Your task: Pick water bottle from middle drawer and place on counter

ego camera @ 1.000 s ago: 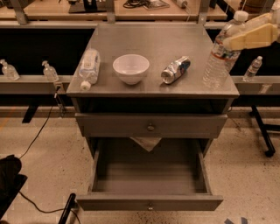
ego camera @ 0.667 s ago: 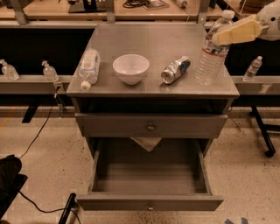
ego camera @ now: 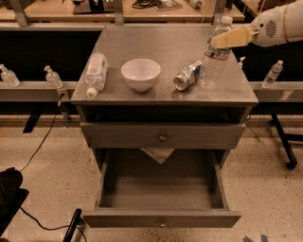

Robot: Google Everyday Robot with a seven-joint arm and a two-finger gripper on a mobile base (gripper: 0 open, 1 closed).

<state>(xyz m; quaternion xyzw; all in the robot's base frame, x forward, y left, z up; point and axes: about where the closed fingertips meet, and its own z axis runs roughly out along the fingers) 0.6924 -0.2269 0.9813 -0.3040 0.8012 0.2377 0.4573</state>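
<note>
The water bottle (ego camera: 213,66) stands upright on the right side of the counter (ego camera: 156,45), its base at or just above the metal top. My gripper (ego camera: 219,40) reaches in from the right, its pale fingers closed around the bottle's neck below the white cap. The middle drawer (ego camera: 161,218) is pulled fully out at the bottom and holds something pale and pointed at its back. The drawer above it (ego camera: 162,137) is shut.
On the counter are a crushed silver-blue can (ego camera: 188,75) just left of the bottle, a white bowl (ego camera: 140,73) in the middle, and a fatter clear bottle (ego camera: 94,73) lying at the left edge. Small bottles (ego camera: 274,73) stand on side rails. A wooden bench (ego camera: 156,10) runs behind.
My gripper has carried the water bottle leftward from the counter's right edge to further in over the top, beside the can.
</note>
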